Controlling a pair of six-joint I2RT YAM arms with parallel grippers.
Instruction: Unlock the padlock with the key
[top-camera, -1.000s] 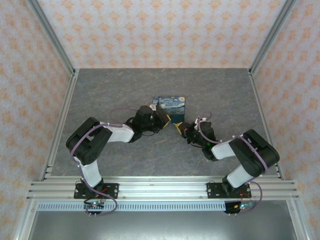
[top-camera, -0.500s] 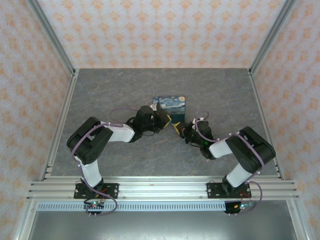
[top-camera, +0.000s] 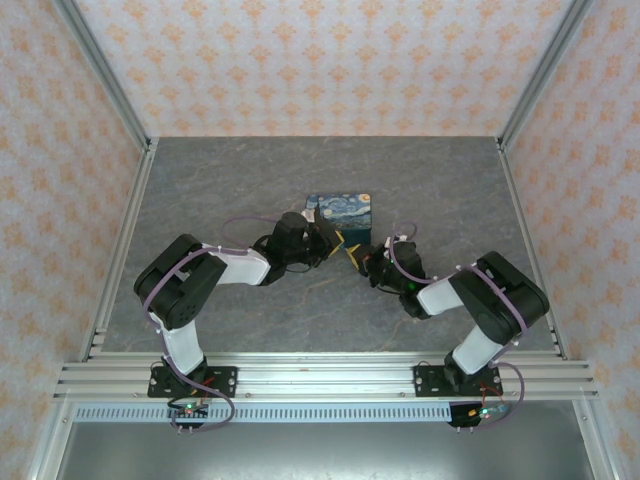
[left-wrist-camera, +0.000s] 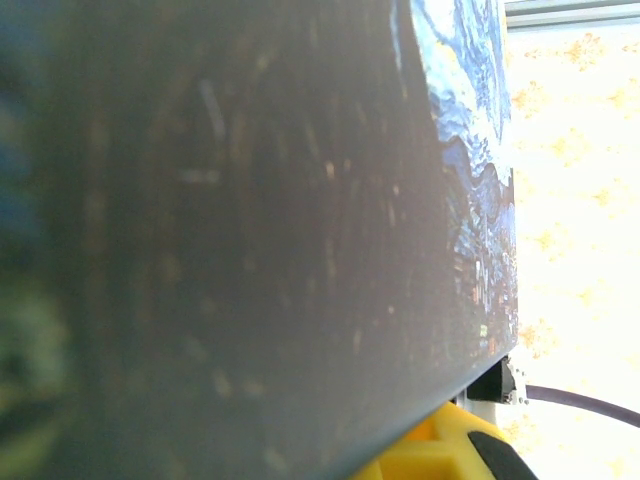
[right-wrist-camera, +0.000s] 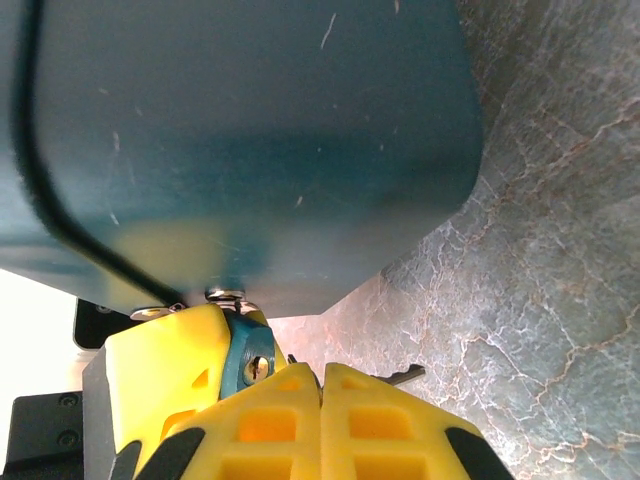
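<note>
A blue padlock (right-wrist-camera: 248, 356) hangs under the edge of a dark box (right-wrist-camera: 250, 130), its brass keyhole facing the right wrist camera. My left gripper (top-camera: 328, 240) is shut on the padlock, with one yellow finger (right-wrist-camera: 160, 380) beside the lock body. Just right of it, my right gripper (right-wrist-camera: 322, 368) is shut on the key (right-wrist-camera: 404, 375). The dark key blade sticks out to the right, off the keyhole. In the top view the right gripper (top-camera: 358, 254) nearly touches the left one in front of the box (top-camera: 338, 208).
The box has a starry-night print on its lid (left-wrist-camera: 470, 150) and sits mid-table. Its dark side wall (left-wrist-camera: 250, 200) is very close to the left wrist camera. The grey marbled table (top-camera: 250, 170) has metal frame rails on both sides.
The right gripper has crept slightly left toward the left gripper and the padlock. The left arm has held still.
</note>
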